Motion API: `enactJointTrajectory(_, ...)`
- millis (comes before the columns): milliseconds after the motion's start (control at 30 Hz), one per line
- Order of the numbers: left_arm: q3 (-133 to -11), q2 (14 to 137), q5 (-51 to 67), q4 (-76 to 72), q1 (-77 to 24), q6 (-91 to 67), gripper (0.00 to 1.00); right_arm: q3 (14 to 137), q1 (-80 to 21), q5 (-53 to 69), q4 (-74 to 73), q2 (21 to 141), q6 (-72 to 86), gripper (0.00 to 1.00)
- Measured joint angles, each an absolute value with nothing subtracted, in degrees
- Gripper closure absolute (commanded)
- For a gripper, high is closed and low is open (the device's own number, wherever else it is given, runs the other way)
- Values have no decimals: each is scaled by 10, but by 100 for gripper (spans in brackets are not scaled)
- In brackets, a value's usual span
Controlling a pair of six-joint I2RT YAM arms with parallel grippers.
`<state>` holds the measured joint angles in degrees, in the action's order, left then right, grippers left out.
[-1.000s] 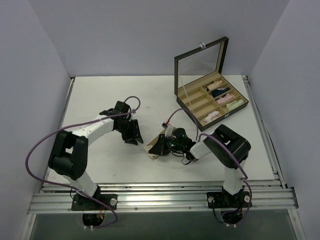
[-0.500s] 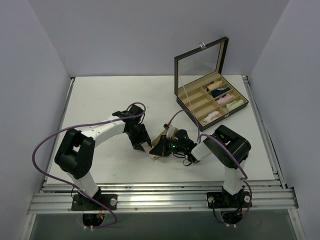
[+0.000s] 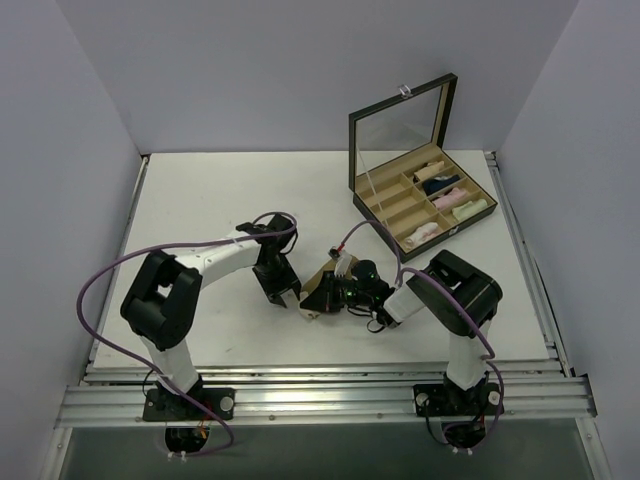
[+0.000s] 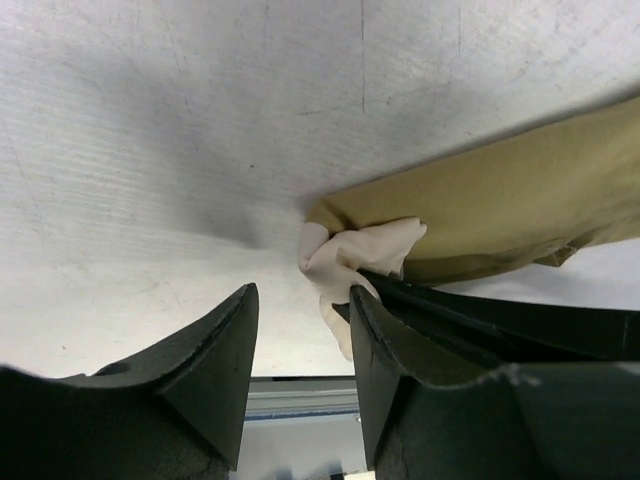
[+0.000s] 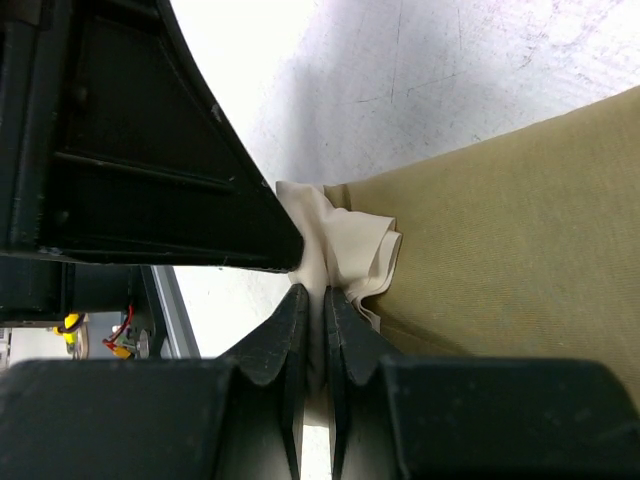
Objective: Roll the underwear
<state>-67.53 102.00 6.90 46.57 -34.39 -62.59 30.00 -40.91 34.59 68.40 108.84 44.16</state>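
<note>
Right gripper (image 5: 315, 295) pinches the pale band (image 5: 340, 245) of the tan underwear (image 4: 500, 190), lying towards the middle of the table's (image 3: 190, 190) near edge, left gripper (image 4: 300, 295) agape just beside it: roll seemingly just starting, so left must catch that corner next.

Pale lilac walls (image 3: 300, 70) three sides; white tabletop (image 3: 200, 190); aluminium rails (image 3: 320, 400) front.
</note>
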Motion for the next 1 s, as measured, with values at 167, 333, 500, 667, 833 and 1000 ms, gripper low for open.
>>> enactJointTrajectory(167,-690,1045,52,466,-353,-629,68,296,-409,346,688,1088,442,100)
enactJointTrajectory(333,-731,1080,39,483,-363,-626,79,296,-409,343,685,1086,440,100)
enactJointTrajectory(500,-758,1095,17,505,-373,-625,59,292,-409,333,674,1075,434,100)
enactJointTrajectory(667,-745,1082,4,507,-375,-640,50,289,-408,329,674,1072,434,100)
enactJointTrajectory(833,-745,1081,0,508,-375,-654,49,289,-408,329,674,1072,433,100)
enactJointTrajectory(1000,-727,1070,-2,493,-375,-671,46,288,-408,329,674,1072,433,100)
